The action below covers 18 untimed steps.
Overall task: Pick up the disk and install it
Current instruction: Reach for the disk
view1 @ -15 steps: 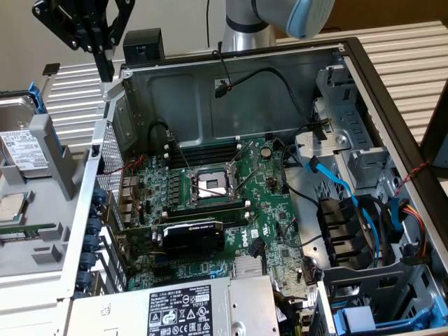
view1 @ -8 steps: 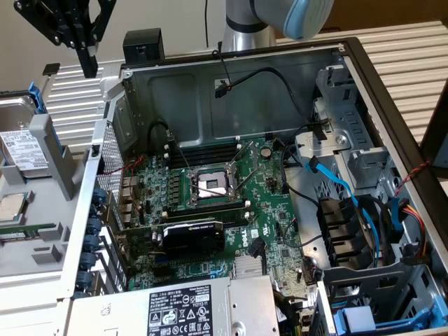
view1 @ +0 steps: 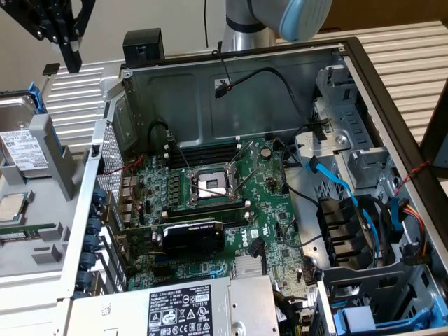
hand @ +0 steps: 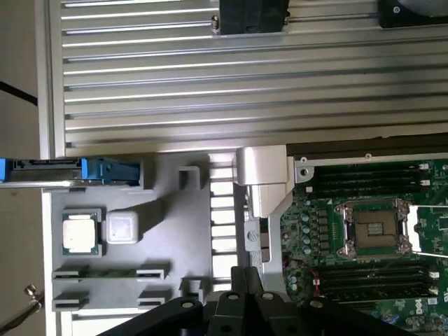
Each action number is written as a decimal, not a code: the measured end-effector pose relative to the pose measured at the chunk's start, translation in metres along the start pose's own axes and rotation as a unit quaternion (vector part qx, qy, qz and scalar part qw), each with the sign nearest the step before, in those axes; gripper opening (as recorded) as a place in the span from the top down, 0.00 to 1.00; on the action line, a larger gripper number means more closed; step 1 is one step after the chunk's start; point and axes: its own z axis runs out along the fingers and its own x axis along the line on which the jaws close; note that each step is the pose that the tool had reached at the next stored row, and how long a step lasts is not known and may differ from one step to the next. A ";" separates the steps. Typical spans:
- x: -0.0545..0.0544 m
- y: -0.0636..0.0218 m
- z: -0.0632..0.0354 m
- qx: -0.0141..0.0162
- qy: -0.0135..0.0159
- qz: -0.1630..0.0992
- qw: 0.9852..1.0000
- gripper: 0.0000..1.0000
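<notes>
Disk point(view1: 19, 150) upright in grey tray point(view1: 31, 269) on ribbed aluminium table point(view1: 413, 56).

The disk point(view1: 15, 143) stands on edge in a holder tray point(view1: 42, 252) at the exterior view's left, with a CPU chip point(view1: 10, 207) lying nearer in the same tray. At the tray's right sits the open computer case point(view1: 392, 126), holding the motherboard point(view1: 210, 210) and, at its near edge, a power supply point(view1: 189, 308). The hand point(view1: 72, 63) hangs over the worktop point(view1: 77, 105), beyond the disk.
</notes>
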 end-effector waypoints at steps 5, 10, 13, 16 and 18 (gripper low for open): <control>0.017 0.0058 0.0002 0.000 0.003 0.000 1.000 0.89; 0.030 0.0185 0.0007 0.000 0.006 0.000 1.000 0.89; 0.041 0.0238 0.0008 0.001 0.007 0.000 1.000 0.89; 0.055 0.0259 0.0010 0.001 0.007 0.000 1.000 0.89; 0.064 0.0261 0.0011 0.001 0.007 0.000 1.000 0.89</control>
